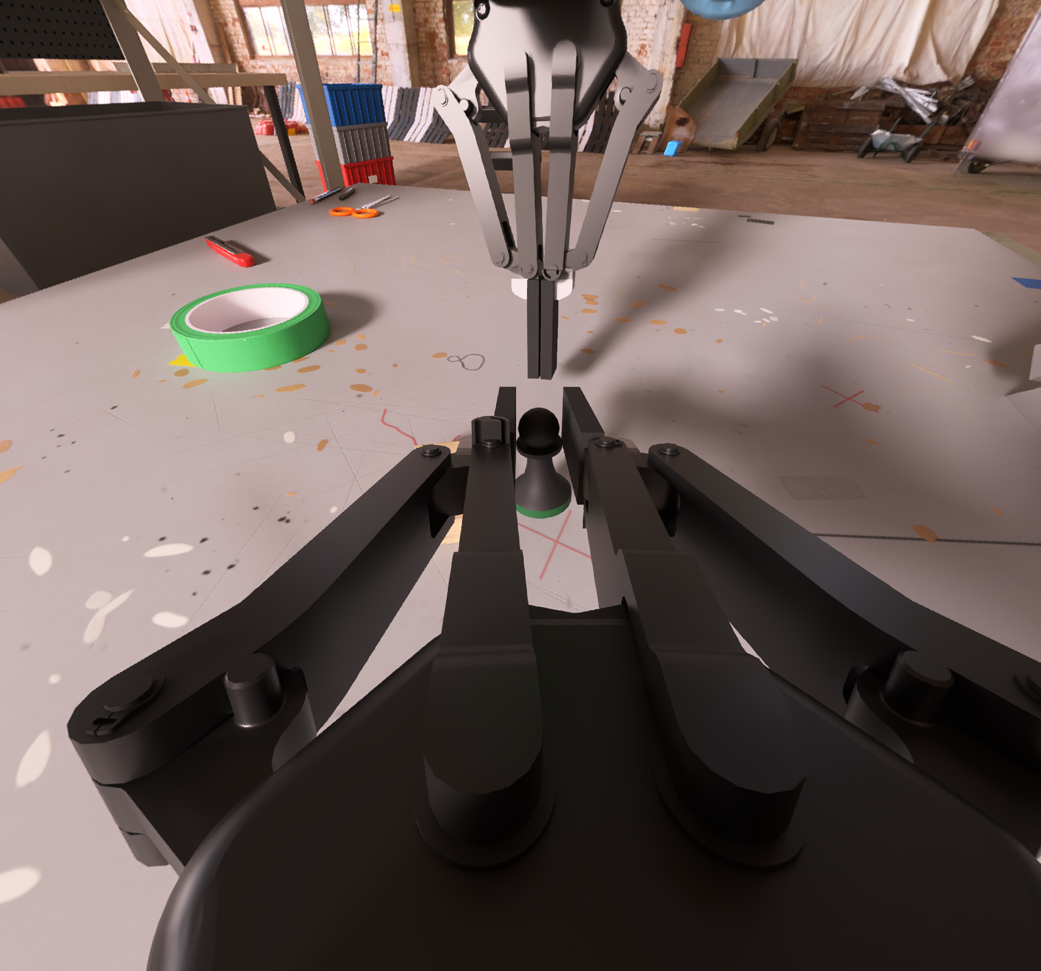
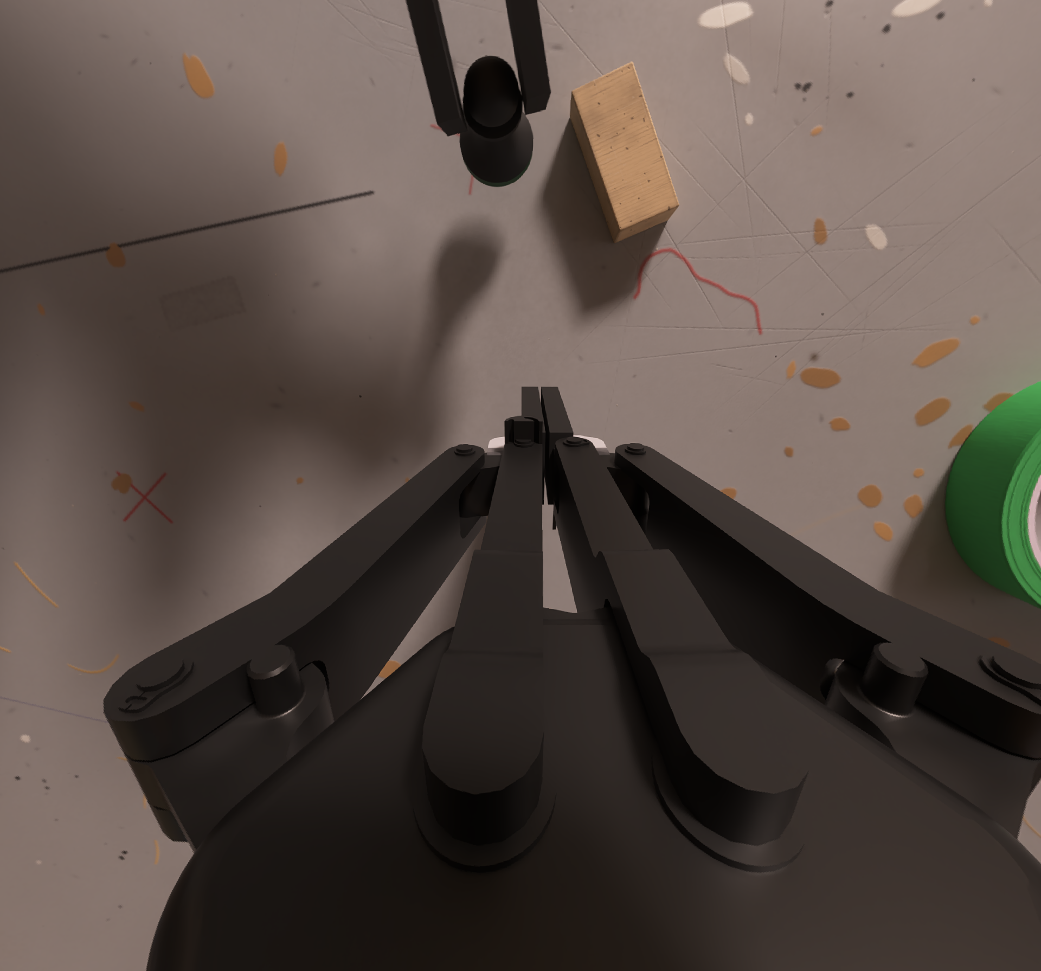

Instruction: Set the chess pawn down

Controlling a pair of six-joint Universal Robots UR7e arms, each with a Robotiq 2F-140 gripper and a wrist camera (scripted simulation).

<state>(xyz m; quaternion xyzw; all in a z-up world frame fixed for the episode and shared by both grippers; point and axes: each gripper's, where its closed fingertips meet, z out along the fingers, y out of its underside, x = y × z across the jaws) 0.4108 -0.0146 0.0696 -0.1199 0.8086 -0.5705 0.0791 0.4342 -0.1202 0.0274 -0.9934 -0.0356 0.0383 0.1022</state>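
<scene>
A paint-spattered grey table (image 1: 788, 437) is lying below. One black chess pawn (image 1: 539, 465) is standing upright between the left gripper (image 1: 539, 397) fingers, which are sitting narrowly parted around its head; they are holding it. Its green base is raised above the table. The right gripper (image 2: 539, 397), fingers pressed together and empty, is hovering just beyond. One wooden block (image 2: 622, 152) and one green tape roll (image 1: 250, 327) are lying nearby.
</scene>
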